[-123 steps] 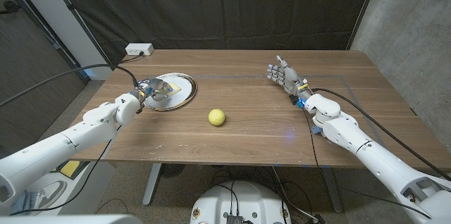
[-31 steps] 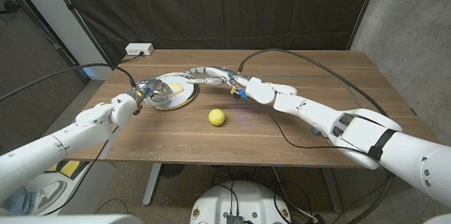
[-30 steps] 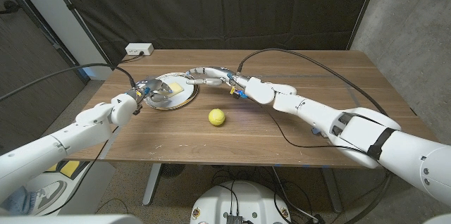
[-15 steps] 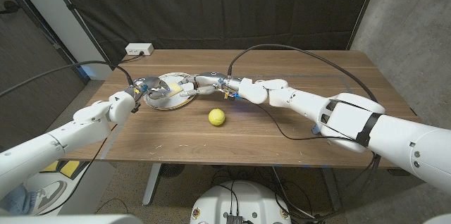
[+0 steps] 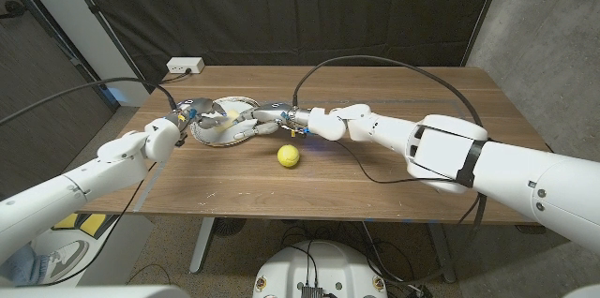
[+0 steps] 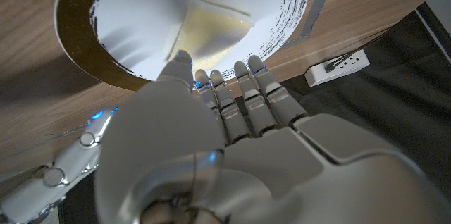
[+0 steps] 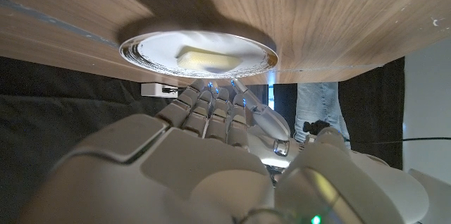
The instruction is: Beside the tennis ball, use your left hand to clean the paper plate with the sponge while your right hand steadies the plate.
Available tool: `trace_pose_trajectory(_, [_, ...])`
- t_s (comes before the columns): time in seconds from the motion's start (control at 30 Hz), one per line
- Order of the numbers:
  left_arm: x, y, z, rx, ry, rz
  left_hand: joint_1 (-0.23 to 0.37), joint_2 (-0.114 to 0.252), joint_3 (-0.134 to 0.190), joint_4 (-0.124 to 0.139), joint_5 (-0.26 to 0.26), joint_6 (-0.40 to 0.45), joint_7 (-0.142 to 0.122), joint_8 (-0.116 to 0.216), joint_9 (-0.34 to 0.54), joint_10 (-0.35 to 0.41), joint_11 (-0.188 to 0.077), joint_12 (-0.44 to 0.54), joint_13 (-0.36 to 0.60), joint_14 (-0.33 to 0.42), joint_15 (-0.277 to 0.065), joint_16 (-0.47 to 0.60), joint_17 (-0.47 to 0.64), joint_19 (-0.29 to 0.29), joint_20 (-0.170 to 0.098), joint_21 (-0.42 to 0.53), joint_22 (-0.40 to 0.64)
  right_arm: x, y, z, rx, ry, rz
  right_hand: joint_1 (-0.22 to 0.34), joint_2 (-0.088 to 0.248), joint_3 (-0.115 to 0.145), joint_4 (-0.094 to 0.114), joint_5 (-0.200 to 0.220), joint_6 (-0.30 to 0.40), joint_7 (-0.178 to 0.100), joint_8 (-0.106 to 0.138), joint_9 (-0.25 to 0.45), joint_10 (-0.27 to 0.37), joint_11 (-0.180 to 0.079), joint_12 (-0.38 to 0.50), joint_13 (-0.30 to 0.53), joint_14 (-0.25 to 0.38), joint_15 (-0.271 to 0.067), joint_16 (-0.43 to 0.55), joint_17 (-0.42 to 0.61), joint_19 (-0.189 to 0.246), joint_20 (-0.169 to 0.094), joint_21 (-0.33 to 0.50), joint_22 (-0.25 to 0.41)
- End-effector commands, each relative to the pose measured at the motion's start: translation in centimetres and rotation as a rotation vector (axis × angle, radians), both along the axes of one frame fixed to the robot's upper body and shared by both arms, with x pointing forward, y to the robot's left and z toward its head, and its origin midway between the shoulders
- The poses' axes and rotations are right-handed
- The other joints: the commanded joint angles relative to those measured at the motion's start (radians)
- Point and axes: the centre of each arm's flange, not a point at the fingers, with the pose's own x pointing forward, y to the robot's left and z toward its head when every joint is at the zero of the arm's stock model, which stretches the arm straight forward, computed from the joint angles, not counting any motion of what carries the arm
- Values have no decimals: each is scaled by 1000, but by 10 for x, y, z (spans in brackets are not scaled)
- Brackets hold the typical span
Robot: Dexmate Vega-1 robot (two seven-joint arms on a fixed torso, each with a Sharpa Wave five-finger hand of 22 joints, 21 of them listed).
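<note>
A white paper plate (image 5: 229, 107) with a metallic rim lies at the table's left back. On it is a pale yellow sponge (image 6: 211, 25), also seen on the plate (image 7: 232, 42) as the sponge (image 7: 201, 57) in the right wrist view. My left hand (image 5: 190, 114) is at the plate's left rim, fingers straight and close together over the plate (image 6: 127, 13), holding nothing. My right hand (image 5: 259, 122) reaches across from the right, its fingers apart at the plate's right rim. Whether it touches the rim is unclear. A yellow tennis ball (image 5: 288, 155) lies just right and in front of the plate.
A white power strip (image 5: 185, 67) sits at the table's back left corner, its cable trailing off the left edge. My right arm (image 5: 412, 139) lies across the table's middle. A person's legs (image 7: 317, 108) stand beyond the table in the right wrist view.
My right arm has swung from the table's right side across to the plate, and its hand has come down onto the plate's right rim. My left hand has stayed at the left rim.
</note>
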Motion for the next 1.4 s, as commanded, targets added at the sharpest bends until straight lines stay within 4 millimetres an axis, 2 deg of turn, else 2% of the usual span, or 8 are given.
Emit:
trace_pose_trajectory(0.03, [-4, 5, -2, -18, -6, 0, 2, 8, 2, -8, 2, 1, 1, -4, 1, 2, -2, -1, 3, 7, -94, -4, 3, -5, -12, 5, 2, 21, 4, -12, -45, 24, -164, -4, 1, 0, -1, 4, 8, 2, 4, 3, 8, -1, 6, 5, 3, -6, 4, 1, 7, -52, 4, 4])
trace_pose_trajectory(0.5, [0, 4, -6, -31, -1, -9, 1, 6, 4, -8, 1, 4, 0, -5, 1, 2, -2, -2, 3, 7, -94, -4, 3, -4, -13, 5, 1, 32, 3, -24, -102, 16, -262, 0, 3, 2, -4, 8, 16, 1, 6, 4, 9, -2, 7, 5, 5, -6, 4, 0, 8, -54, 5, 4])
trace_pose_trajectory(0.83, [4, 5, -8, -48, 5, -11, -1, 6, 4, -7, 0, 5, 0, -6, 2, 3, -3, -2, 3, 8, -93, -4, 4, -5, -13, 5, 1, 22, -1, -29, -163, -68, -157, 1, 4, -3, -13, 16, 123, -6, 35, 4, 130, -24, 45, 4, 91, -31, 21, -2, 77, -64, 26, 5])
trace_pose_trajectory(1.03, [5, 1, -8, -45, 2, -15, -3, 6, 5, -6, 0, 5, 0, -7, 2, 3, -2, -3, 4, 7, -93, -4, 4, -6, -11, 5, 1, 15, 0, -30, -204, -113, -106, 1, 4, -4, -14, 17, 149, -8, 41, 4, 142, -24, 47, 4, 102, -32, 20, -2, 84, -64, 27, 6])
trace_pose_trajectory(1.3, [10, -9, -13, -16, 2, -20, -4, 8, 7, -5, 0, 7, 0, -8, 2, 3, -2, -3, 4, 9, -91, -3, 5, -6, -10, 5, 1, 17, 0, -32, -222, -112, -116, 0, 6, -3, -14, 17, 153, -7, 40, 4, 147, -24, 47, 4, 109, -33, 20, -2, 90, -65, 28, 6])
trace_pose_trajectory(1.4, [11, -13, -16, 4, 7, -20, -4, 8, 7, -4, 0, 8, -1, -8, 2, 4, -2, -3, 4, 11, -91, -3, 5, -5, -10, 6, 1, 16, 0, -32, -229, -124, -107, 0, 8, -3, -15, 18, 164, 3, 41, 4, 156, -23, 49, 3, 118, -33, 21, -2, 97, -65, 29, 6])
